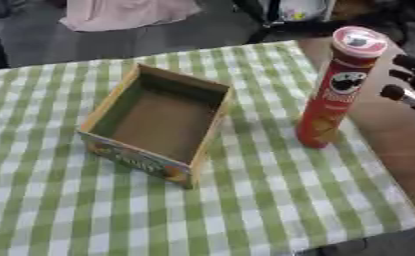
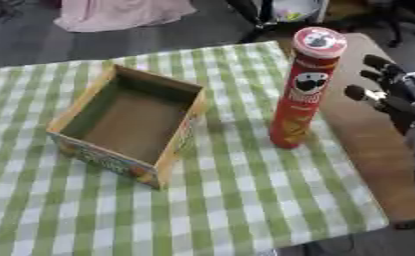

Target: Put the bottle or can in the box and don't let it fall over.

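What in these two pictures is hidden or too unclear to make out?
- Right hand: only its dark fingers and part of the palm and wrist show beside the red crisp can; both views' right edges cut off the rest.
- Left hand: in neither view.
- Cardboard box: the print on its near outer wall is too blurred to read.
- Can's far side: hidden by the can itself.
- Pink cloth: cut by the top edge.

My right hand (image 2: 392,95) is running off the picture's right edge, so only my fingers (image 2: 374,63) and part of the palm and wrist are showing. The print on the box (image 2: 105,159), well left of my fingers, is blurring beyond reading.
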`<action>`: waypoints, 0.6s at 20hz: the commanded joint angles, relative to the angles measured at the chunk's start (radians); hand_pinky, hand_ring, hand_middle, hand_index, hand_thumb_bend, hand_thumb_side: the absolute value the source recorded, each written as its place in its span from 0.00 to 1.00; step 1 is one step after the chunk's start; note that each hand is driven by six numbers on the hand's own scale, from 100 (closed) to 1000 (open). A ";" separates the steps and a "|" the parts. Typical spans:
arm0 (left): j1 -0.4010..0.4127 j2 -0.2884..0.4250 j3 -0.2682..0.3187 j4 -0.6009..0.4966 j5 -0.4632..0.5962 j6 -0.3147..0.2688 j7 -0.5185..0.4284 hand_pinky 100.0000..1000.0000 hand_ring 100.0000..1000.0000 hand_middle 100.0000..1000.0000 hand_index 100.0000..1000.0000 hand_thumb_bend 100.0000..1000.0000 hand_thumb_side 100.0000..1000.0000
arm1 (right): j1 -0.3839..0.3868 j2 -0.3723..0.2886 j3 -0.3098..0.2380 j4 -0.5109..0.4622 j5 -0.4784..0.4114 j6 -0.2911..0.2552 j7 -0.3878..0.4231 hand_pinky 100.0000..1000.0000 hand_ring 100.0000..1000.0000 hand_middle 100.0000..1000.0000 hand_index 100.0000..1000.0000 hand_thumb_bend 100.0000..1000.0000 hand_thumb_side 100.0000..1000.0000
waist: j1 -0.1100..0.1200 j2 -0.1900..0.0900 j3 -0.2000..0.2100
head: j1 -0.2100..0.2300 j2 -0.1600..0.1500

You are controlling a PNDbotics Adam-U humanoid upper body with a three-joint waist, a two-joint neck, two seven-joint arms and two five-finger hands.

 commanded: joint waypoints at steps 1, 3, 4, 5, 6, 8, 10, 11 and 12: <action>-0.008 0.033 0.008 -0.012 -0.003 -0.002 -0.003 0.82 0.70 0.69 0.71 0.58 0.40 | -0.014 -0.030 0.001 -0.024 -0.011 0.001 0.018 0.66 0.99 1.00 0.95 0.99 0.30 | -0.002 -0.016 0.001 | 0.000 -0.005; -0.008 0.033 0.008 -0.012 -0.004 -0.003 -0.003 0.82 0.70 0.69 0.71 0.58 0.40 | -0.015 -0.030 0.004 -0.022 -0.020 0.002 0.026 0.66 0.99 1.00 0.95 0.99 0.30 | -0.002 -0.015 0.002 | 0.000 -0.005; -0.008 0.033 0.008 -0.012 -0.004 -0.003 -0.003 0.82 0.70 0.69 0.71 0.58 0.40 | -0.015 -0.031 0.005 -0.022 -0.024 0.002 0.030 0.66 0.99 1.00 0.95 0.99 0.30 | -0.002 -0.015 0.002 | 0.000 -0.005; -0.008 0.033 0.008 -0.012 -0.004 -0.003 -0.003 0.82 0.70 0.69 0.71 0.58 0.40 | -0.015 -0.032 0.006 -0.022 -0.027 0.003 0.034 0.66 0.99 1.00 0.95 0.99 0.30 | -0.002 -0.015 0.002 | 0.000 -0.005; -0.008 0.033 0.008 -0.012 -0.003 -0.003 -0.003 0.82 0.70 0.69 0.71 0.58 0.40 | -0.014 -0.032 0.009 -0.022 -0.029 0.003 0.037 0.66 0.99 1.00 0.95 0.99 0.30 | -0.002 -0.015 0.002 | 0.000 -0.005; -0.008 0.032 0.007 -0.012 -0.003 -0.003 -0.004 0.82 0.70 0.69 0.71 0.58 0.40 | -0.014 -0.031 0.013 -0.023 -0.032 0.004 0.043 0.67 0.99 1.00 0.95 0.99 0.30 | -0.002 -0.014 0.001 | 0.000 -0.006; -0.007 0.031 0.007 -0.012 -0.003 -0.003 -0.004 0.82 0.70 0.69 0.71 0.58 0.40 | -0.013 -0.029 0.016 -0.025 -0.034 0.005 0.047 0.67 0.99 1.00 0.95 0.99 0.29 | -0.002 -0.014 0.001 | 0.000 -0.006; -0.007 0.031 0.007 -0.012 -0.003 -0.003 -0.005 0.82 0.70 0.69 0.71 0.58 0.40 | -0.013 -0.029 0.017 -0.025 -0.037 0.006 0.048 0.67 0.99 1.00 0.95 0.99 0.29 | -0.002 -0.014 0.001 | 0.000 -0.006; -0.007 0.031 0.007 -0.012 -0.003 -0.003 -0.005 0.82 0.70 0.69 0.71 0.58 0.40 | -0.013 -0.029 0.018 -0.025 -0.039 0.007 0.050 0.67 0.99 1.00 0.95 0.98 0.29 | -0.001 -0.014 0.002 | 0.000 -0.005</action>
